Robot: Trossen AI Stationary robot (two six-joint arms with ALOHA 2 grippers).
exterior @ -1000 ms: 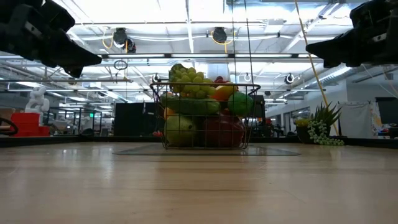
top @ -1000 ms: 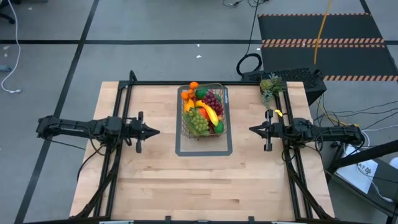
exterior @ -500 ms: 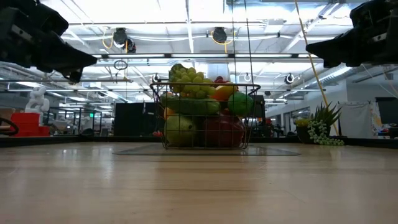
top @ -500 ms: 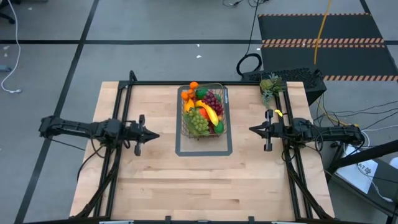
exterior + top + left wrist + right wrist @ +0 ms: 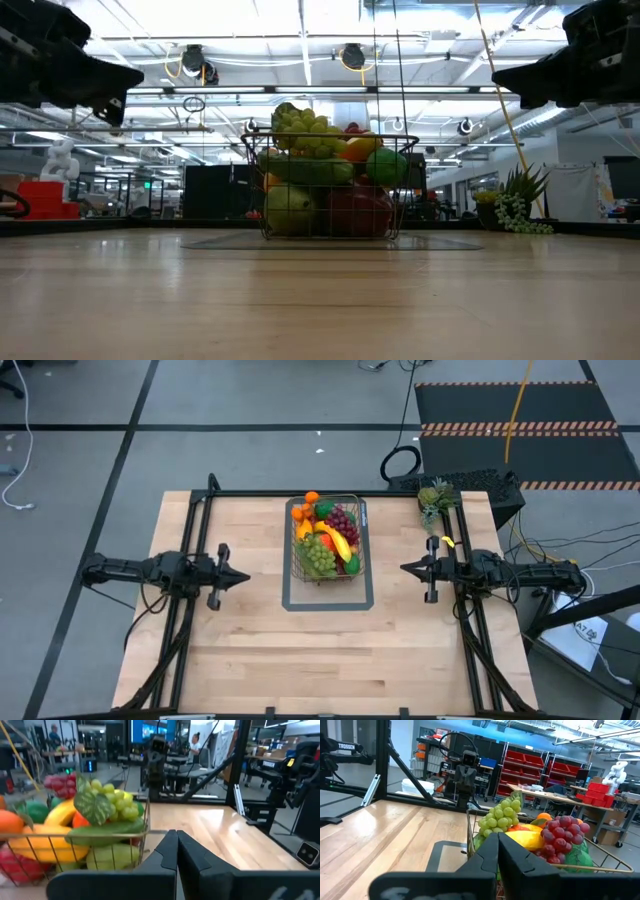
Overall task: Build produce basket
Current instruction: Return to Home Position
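Note:
The wire basket (image 5: 327, 540) stands at the table's far middle inside a flat grey outline (image 5: 328, 603). It is heaped with produce: green grapes (image 5: 305, 133), a banana (image 5: 340, 543), red grapes (image 5: 563, 836), oranges (image 5: 311, 498), a cucumber (image 5: 102, 830). My left gripper (image 5: 247, 576) hovers shut and level at the table's left, pointing at the basket. My right gripper (image 5: 403, 568) hovers shut and level at the right, facing the basket too. Neither holds anything.
A small artificial plant (image 5: 435, 497) sits at the table's far right corner. Black frame rails (image 5: 190, 560) run along the table's left, right and far edges. Bare wood lies between each gripper and the basket, and across the near half.
My left gripper has drawn back toward the table's left edge and risen a little, tipping from a downward slant to level. It stays shut. The right arm and the basket have kept still.

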